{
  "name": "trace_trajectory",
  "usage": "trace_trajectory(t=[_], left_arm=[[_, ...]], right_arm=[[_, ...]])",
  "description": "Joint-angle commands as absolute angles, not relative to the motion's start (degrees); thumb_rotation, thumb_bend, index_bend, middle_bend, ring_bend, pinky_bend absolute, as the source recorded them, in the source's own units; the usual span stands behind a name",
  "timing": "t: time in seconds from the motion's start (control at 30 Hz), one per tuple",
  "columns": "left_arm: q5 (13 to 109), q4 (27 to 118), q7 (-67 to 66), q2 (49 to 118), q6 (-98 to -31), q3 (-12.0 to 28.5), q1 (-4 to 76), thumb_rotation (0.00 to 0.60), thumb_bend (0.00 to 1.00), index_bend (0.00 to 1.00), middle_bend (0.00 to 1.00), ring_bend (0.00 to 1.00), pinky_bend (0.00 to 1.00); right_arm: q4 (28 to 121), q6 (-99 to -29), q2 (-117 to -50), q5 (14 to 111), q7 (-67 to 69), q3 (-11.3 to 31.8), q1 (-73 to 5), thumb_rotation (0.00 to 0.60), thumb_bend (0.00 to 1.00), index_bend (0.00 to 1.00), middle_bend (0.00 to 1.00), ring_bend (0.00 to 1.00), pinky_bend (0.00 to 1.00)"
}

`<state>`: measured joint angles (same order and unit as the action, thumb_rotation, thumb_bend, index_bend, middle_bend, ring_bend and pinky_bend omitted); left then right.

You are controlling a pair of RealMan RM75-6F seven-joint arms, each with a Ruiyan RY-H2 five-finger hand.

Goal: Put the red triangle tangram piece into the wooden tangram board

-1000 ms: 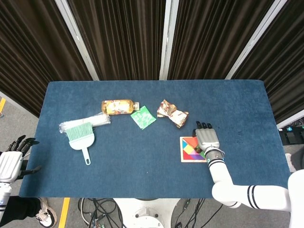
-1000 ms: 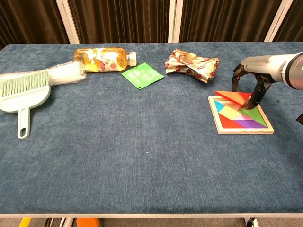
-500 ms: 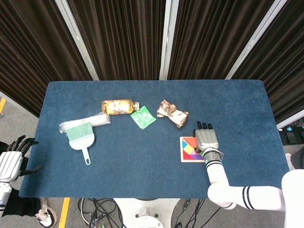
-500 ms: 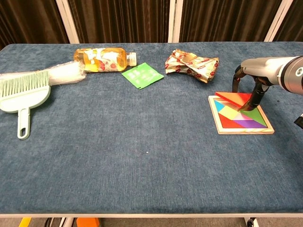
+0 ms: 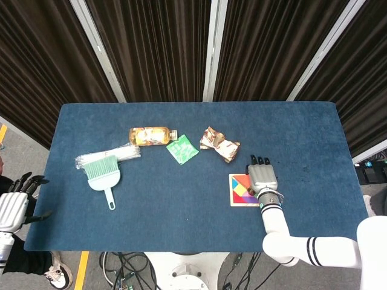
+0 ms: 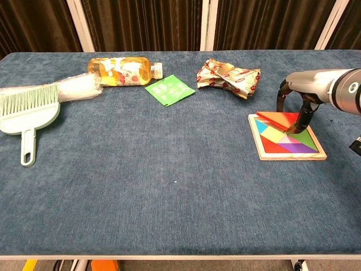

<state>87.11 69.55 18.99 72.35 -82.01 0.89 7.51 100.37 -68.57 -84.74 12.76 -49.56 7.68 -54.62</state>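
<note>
Your right hand (image 6: 304, 96) arches over the far edge of the square wooden tangram board (image 6: 286, 137), dark fingers (image 6: 303, 116) pinching the red triangle tangram piece (image 6: 278, 118), which lies lower and flatter against the board than a second ago. Your left hand (image 5: 13, 202) hangs with fingers spread off the blue carpeted table (image 6: 169, 169). No writing is legible. Dark curtains hang behind.
</note>
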Motion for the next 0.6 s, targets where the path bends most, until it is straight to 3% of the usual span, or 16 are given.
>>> trace_trajectory(t=[0.03, 0.37, 0.6], left_arm=[[87.01, 69.39, 19.13, 72.38, -82.11, 0.94, 7.42, 0.6, 0.03, 0.24, 0.17, 0.07, 0.17], [86.76, 69.23, 19.41, 72.21, -82.28, 1.02, 7.17, 0.6, 0.03, 0.24, 0.17, 0.07, 0.17], [86.79, 69.19, 19.44, 72.17, -82.3, 1.03, 7.13, 0.6, 0.03, 0.24, 0.17, 0.07, 0.17]], right_arm=[[100.29, -68.27, -84.84, 12.47, -49.81, 8.05, -54.71, 0.6, 0.21, 0.58, 0.0, 0.0, 0.0], [99.99, -67.98, -85.11, 12.22, -50.88, 8.35, -54.83, 0.6, 0.2, 0.47, 0.0, 0.0, 0.0], [100.14, -67.8, -85.16, 11.94, -51.41, 8.54, -54.97, 0.6, 0.2, 0.46, 0.0, 0.0, 0.0]])
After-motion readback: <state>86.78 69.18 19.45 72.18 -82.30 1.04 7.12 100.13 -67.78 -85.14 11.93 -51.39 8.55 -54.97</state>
